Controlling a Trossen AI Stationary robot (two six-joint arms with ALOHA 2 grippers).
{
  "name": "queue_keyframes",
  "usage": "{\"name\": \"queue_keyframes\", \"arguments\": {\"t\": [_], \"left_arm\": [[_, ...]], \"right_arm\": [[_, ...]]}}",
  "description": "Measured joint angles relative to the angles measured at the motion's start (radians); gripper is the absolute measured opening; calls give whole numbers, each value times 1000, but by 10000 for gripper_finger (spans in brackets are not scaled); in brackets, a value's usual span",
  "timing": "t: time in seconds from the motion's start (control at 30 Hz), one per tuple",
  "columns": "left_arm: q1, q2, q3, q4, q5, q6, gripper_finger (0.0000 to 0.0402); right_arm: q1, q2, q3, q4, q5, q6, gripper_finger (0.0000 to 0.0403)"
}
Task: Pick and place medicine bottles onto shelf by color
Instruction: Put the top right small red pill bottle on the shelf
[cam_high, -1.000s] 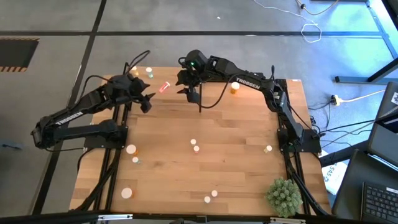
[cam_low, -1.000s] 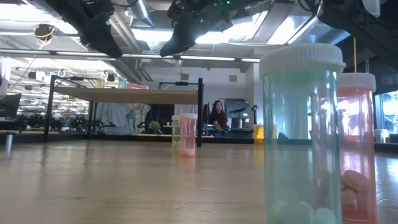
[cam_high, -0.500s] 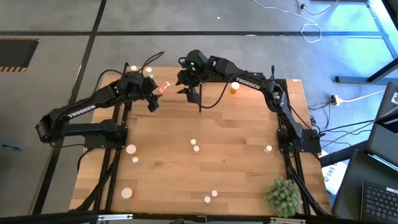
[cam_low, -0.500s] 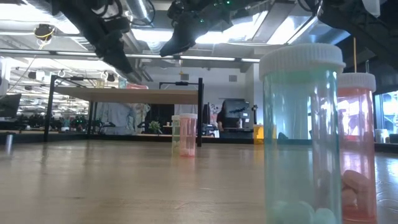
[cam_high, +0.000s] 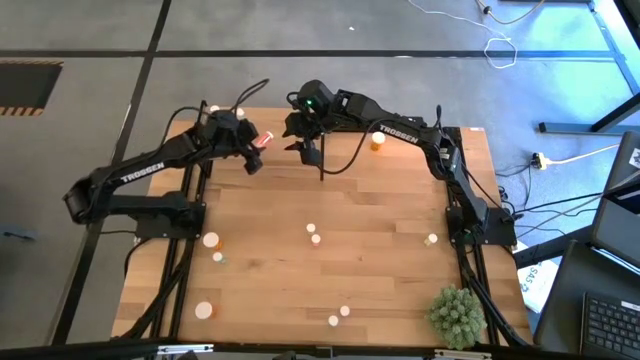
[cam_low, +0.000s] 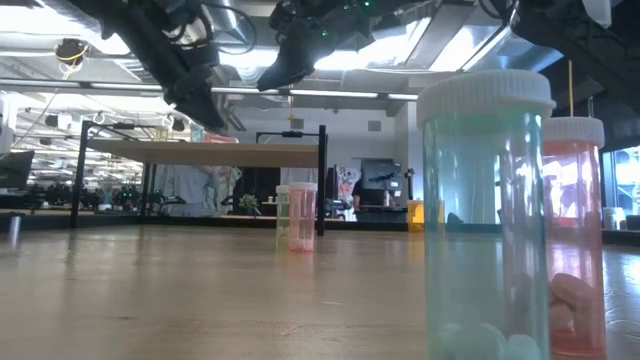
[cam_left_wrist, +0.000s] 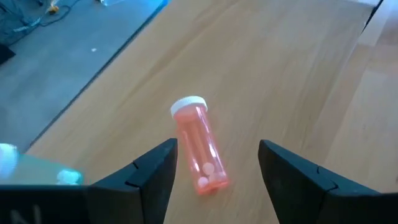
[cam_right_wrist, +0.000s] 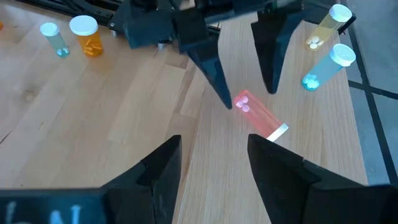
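Step in hand, by the look of it: going for the small pink plastic bottle with the white cap (cam_left_wrist: 199, 148), lying on its side on the light wooden shelf (cam_high: 275, 125) at about 11 o'clock on the big wooden tabletop (cam_high: 330, 270).

Left claw (cam_high: 250, 152): wide, holding nothing, hanging over the pink bottle. In the left wrist view, bottle seen right between the two dark fingers (cam_left_wrist: 152, 177), cap pointing away from them. Not touching yet.

Right claw (cam_high: 306, 142): also wide, holding nothing, waiting just beside at about 3 o'clock of the pink bottle. From the right wrist view, pink bottle (cam_right_wrist: 258, 118) in plain sight with the left claw's fingers on both sides of it.

Also on the shelf: a yellowish bottle (cam_right_wrist: 324, 27) and a pale blue bottle (cam_right_wrist: 328, 66), both standing upright, close to the pink one. More bottles well apart on the tabletop: an orange bottle (cam_high: 377, 141) at about 1 o'clock, a few white-capped ones (cam_high: 313, 233) near the middle, more toward 7 and 6 o'clock. Spiky green plant ball (cam_high: 457, 314) at about 5 o'clock.

Next move likely needs: go straight down, keep a finger on each long side of the bottle, then squeeze softly. Round and lying flat, so a nudge could make it roll. After that, lift and set with its own colour.
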Motion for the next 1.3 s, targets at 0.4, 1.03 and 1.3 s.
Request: {"name": "queue_keyframes", "arguments": {"t": [0.4, 1.03, 1.3], "left_arm": [[39, 58, 0, 6, -6, 0, 220], [55, 116, 2, 24, 24, 0, 220], [55, 119, 1, 42, 25, 0, 220]], "right_arm": [[0, 0, 0, 0, 0, 0, 187], [0, 0, 0, 0, 0, 0, 187], [0, 0, 0, 0, 0, 0, 187]]}}
